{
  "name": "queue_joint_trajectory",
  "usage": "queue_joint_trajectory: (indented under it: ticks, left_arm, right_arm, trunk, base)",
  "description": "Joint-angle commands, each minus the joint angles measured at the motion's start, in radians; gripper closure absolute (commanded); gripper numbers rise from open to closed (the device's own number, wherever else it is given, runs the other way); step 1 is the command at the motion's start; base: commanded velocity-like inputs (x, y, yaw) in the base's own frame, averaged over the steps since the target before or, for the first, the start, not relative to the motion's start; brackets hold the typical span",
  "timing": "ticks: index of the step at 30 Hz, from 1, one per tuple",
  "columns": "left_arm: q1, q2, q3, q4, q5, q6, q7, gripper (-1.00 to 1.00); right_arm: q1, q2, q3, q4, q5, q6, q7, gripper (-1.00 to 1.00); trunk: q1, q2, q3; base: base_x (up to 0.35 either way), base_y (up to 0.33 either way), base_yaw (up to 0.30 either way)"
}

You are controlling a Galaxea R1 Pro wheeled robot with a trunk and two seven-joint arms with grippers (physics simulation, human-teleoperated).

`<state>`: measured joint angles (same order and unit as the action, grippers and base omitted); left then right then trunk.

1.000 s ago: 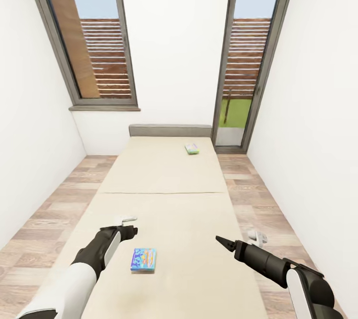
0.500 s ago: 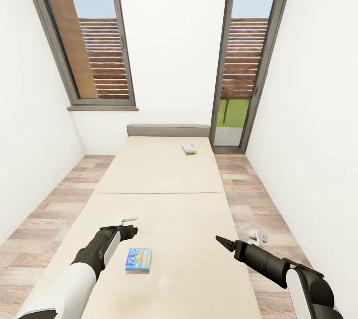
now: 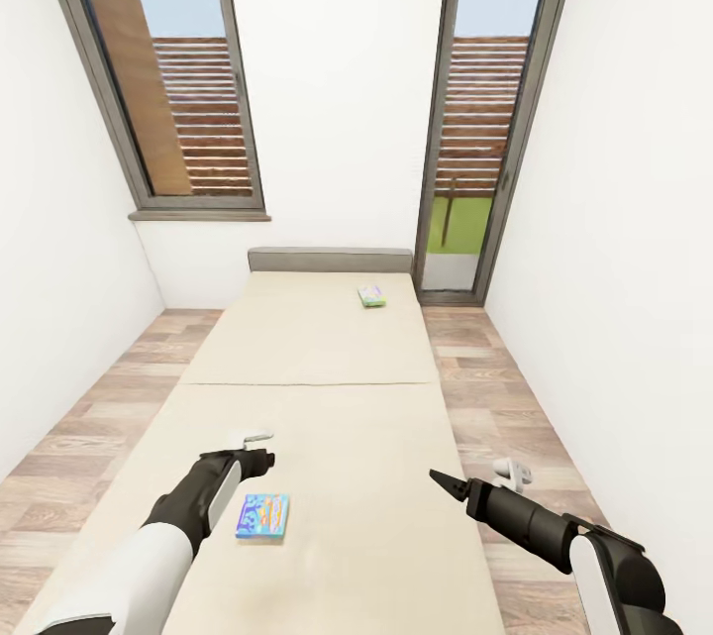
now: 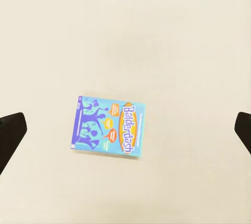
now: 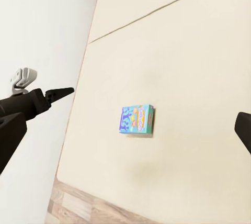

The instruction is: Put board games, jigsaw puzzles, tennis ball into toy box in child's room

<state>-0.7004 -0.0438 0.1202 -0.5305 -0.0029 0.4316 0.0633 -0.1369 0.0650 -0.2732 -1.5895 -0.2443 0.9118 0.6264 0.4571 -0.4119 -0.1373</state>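
Note:
A small blue board game [image 3: 262, 517] lies flat on the beige bed [image 3: 327, 358], near its foot. My left gripper [image 3: 255, 452] hovers just above and left of it. In the left wrist view the blue box [image 4: 108, 127] lies below and between the wide-apart fingers [image 4: 10, 132], so this gripper is open and empty. A white-and-green board game [image 3: 372, 295] rests far off by the headboard. My right gripper [image 3: 441, 481] hangs over the bed's right part, open, with the blue box [image 5: 138, 120] ahead of it. The table, toy box, jigsaw puzzles and tennis ball are out of view.
A dark grey headboard [image 3: 330, 260] stands against the far white wall between two tall dark-framed windows [image 3: 188, 90]. Strips of wood-plank floor [image 3: 89, 437] run along both sides of the bed. White side walls close in on the left and right.
The whole view has shifted: the bed and both boxes sit further left and the blue box at about the same height in the picture. Both arms hold the same pose, and neither box has been touched.

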Motion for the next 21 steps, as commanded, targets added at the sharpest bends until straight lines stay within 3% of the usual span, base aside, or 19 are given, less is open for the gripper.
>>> queue_joint_trajectory:
  ticks: [1,21]
  left_arm:
    - [-0.001,-0.002,0.005,-0.002,0.0,0.006,0.001,-1.0]
    - [-0.001,0.003,0.007,-0.016,0.0,0.008,0.0,-1.0]
  right_arm:
    - [-0.001,0.001,-0.003,-0.001,0.002,0.006,0.006,-1.0]
    - [-0.002,-0.002,-0.003,0.023,-0.003,0.006,0.006,-1.0]
  trunk:
    - [0.001,-0.002,-0.002]
    - [0.001,-0.002,-0.03]
  base:
    - [0.001,-0.007,0.0]
    - [0.0,-0.001,0.0]
